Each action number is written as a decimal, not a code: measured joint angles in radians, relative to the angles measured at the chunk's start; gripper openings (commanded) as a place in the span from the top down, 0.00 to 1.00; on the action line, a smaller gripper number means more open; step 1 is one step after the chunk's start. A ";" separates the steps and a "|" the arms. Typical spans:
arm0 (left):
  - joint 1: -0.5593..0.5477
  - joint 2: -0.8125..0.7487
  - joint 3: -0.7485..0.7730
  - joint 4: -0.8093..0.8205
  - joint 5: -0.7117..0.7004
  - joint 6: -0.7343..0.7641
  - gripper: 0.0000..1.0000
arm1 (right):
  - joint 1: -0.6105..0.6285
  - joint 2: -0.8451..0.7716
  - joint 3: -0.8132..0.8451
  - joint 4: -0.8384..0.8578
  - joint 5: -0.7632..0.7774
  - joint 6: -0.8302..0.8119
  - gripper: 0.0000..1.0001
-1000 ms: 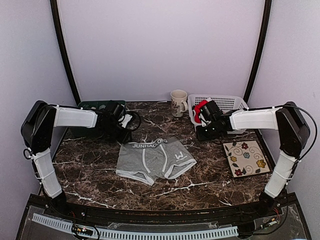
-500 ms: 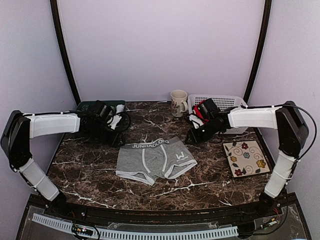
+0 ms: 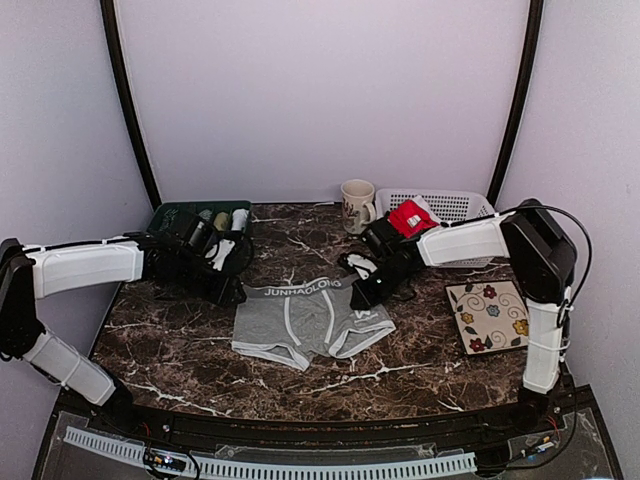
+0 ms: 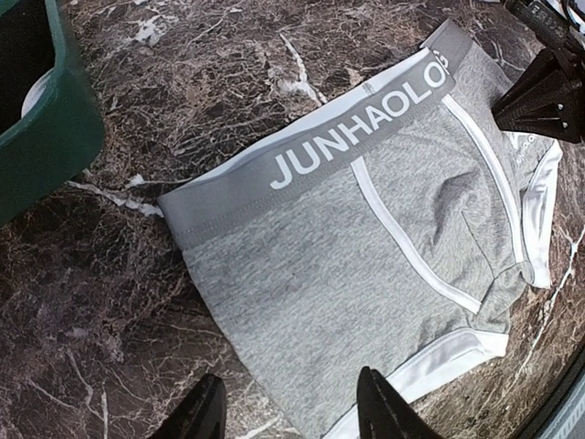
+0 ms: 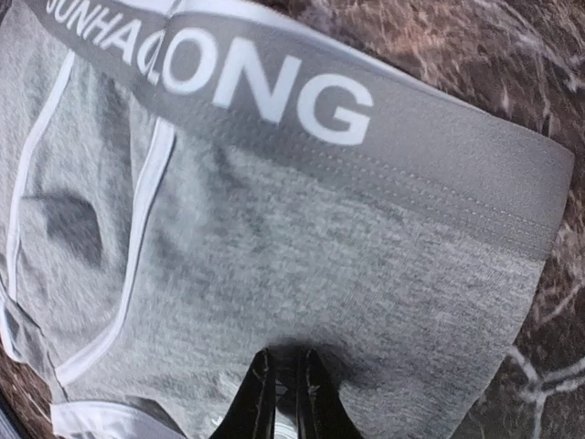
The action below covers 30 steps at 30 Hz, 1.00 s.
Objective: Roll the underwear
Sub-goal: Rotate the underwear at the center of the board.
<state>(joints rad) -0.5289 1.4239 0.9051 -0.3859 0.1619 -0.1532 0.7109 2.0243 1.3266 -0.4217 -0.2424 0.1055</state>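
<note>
One grey underwear (image 3: 310, 320), one red underwear (image 3: 408, 217), one mug (image 3: 356, 205).

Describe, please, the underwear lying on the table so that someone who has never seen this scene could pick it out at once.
On the dark marble table, look at the middle, in front of the mug. The grey underwear lies spread flat there, waistband toward the back. Its white trim and white-lettered waistband set it apart from the red garment in the white basket.

A robot lab test booth: plain lavender backdrop walls (image 3: 320, 100) enclose a dark marble-patterned table (image 3: 170, 340) carrying two white-and-black robot arms (image 3: 85, 268).
</note>
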 measured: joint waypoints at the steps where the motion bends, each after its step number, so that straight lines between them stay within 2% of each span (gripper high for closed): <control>1: -0.005 -0.003 -0.003 -0.003 -0.002 -0.003 0.49 | 0.000 -0.014 -0.024 0.008 0.008 0.000 0.93; 7: -0.046 -0.006 -0.018 -0.029 -0.010 -0.012 0.51 | 0.015 -0.219 -0.303 0.039 0.006 0.043 0.94; 13: -0.155 0.014 -0.025 -0.034 0.011 -0.022 0.56 | 0.140 -0.388 -0.472 -0.055 -0.099 0.140 0.90; 18: -0.253 0.098 -0.014 -0.023 0.034 -0.048 0.58 | 0.082 -0.488 -0.458 -0.134 -0.111 0.184 0.89; 25: -0.376 0.240 0.129 0.002 0.021 -0.090 0.61 | 0.034 -0.451 -0.383 -0.161 -0.080 0.157 0.89; 30: -0.413 0.291 0.151 0.020 0.011 -0.110 0.63 | 0.034 -0.446 -0.372 -0.181 -0.074 0.142 0.89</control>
<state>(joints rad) -0.9417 1.7149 1.0561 -0.3656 0.1734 -0.2634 0.7452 1.5787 0.9543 -0.6025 -0.3168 0.2470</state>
